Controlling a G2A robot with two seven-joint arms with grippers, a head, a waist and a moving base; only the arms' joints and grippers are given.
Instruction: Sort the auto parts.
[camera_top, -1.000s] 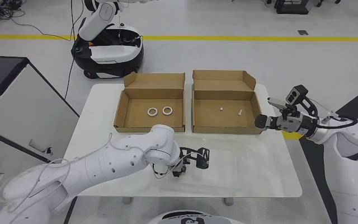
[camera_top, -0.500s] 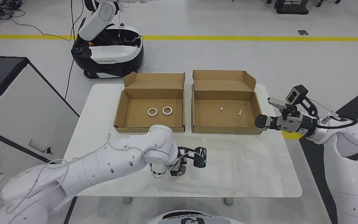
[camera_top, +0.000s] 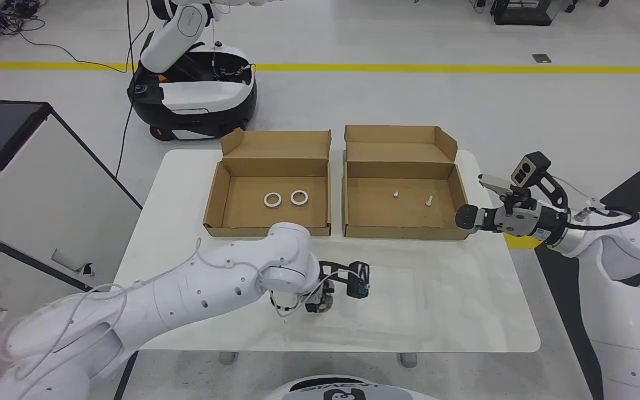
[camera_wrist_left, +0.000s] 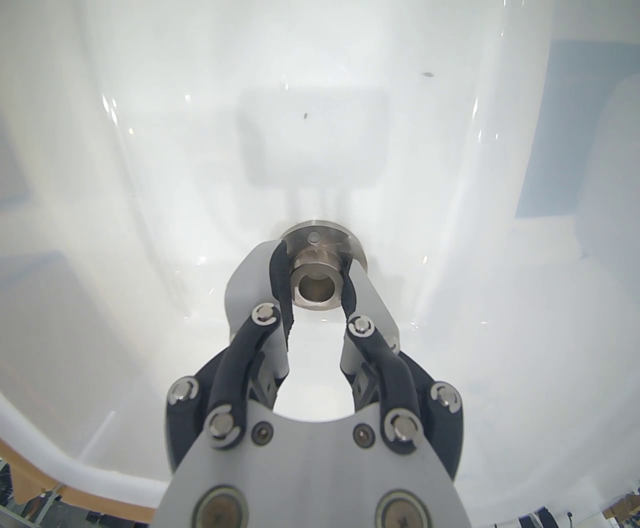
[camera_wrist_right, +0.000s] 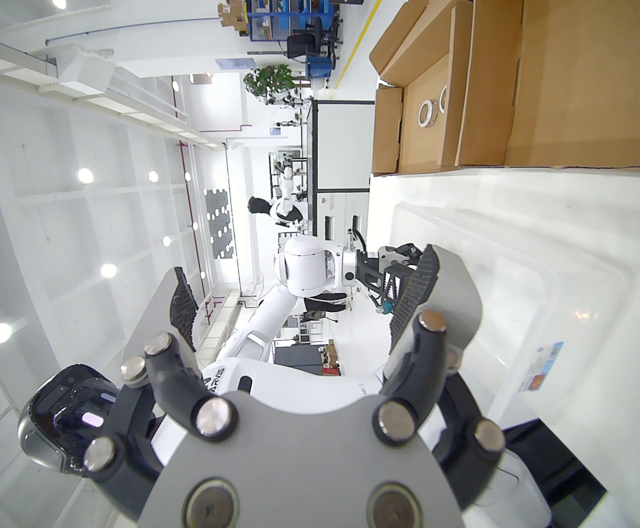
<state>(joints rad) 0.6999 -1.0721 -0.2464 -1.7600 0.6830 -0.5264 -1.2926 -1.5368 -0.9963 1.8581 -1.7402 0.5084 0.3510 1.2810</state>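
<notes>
Grey floor, yellow line, white table

Rings in left box; right box beside.

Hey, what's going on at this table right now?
A two-armed robot is sorting auto parts. Its left gripper is shut on a metal flanged bushing near the front of the white table, right at its surface. The right gripper hangs open and empty beside the right cardboard box, which holds two small white pieces. The left cardboard box holds two white rings.
</notes>
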